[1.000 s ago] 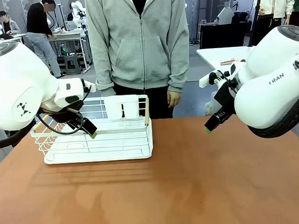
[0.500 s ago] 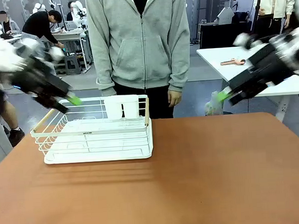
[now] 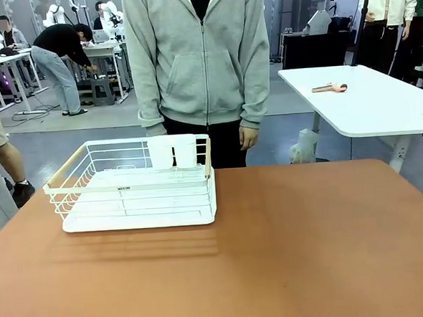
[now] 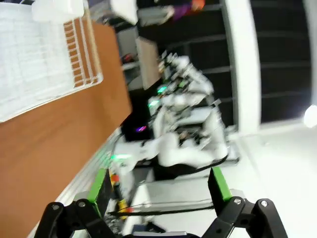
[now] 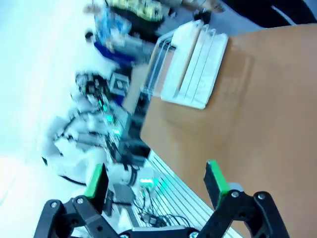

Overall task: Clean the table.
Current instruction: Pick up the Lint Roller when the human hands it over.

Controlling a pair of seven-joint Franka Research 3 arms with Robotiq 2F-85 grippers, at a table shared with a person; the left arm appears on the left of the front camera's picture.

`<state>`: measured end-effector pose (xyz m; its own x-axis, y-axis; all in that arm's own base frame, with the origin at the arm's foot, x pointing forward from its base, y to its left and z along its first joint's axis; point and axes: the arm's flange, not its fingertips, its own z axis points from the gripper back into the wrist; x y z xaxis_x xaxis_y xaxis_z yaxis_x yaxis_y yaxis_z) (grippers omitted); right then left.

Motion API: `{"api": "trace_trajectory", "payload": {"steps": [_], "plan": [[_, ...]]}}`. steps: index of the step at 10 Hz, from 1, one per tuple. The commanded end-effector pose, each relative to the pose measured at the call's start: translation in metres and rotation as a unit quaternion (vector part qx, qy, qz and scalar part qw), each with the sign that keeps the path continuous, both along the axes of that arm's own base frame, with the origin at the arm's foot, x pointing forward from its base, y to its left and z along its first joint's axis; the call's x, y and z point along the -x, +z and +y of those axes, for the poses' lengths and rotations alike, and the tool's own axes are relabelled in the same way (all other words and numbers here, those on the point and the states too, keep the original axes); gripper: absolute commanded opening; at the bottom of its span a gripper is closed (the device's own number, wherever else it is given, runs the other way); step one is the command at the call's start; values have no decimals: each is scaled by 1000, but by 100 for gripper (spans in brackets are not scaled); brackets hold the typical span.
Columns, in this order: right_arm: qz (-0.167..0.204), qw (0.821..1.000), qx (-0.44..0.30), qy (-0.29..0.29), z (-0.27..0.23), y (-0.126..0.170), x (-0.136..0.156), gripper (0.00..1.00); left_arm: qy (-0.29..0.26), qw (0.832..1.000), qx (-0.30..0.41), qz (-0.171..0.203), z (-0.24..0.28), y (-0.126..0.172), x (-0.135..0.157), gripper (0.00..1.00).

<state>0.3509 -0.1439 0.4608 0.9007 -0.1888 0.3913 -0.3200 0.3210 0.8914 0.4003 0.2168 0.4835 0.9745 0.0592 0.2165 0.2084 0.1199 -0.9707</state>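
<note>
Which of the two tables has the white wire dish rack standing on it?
The large reddish-brown table in the foreground: the white wire rack stands on its left part. The smaller white-topped table farther back carries a small pinkish tool instead.

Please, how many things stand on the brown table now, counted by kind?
Wire rack: 1
White cups at the rack's far side: 2
Total on the table: 3
</note>
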Motion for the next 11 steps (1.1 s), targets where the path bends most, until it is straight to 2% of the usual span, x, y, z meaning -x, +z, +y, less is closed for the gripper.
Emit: {"api": "trace_trajectory", "payload": {"steps": [1, 3, 5, 6, 11], "plan": [[-5, 999, -25, -47, -29, -12, 9, 100, 73, 993, 67, 61, 37, -17, -23, 100], [-6, 998, -24, -56, -41, -18, 13, 100, 93, 992, 59, 63, 46, -15, -17, 100], [-9, 999, -8, -49, -40, -19, 15, 100, 88, 993, 49, 62, 34, -7, -20, 100], [9, 997, -31, -66, -53, -25, 20, 100, 89, 992, 58, 63, 42, -13, 2, 100], [9, 997, -31, -66, -53, -25, 20, 100, 89, 992, 58, 63, 42, -13, 2, 100]]}}
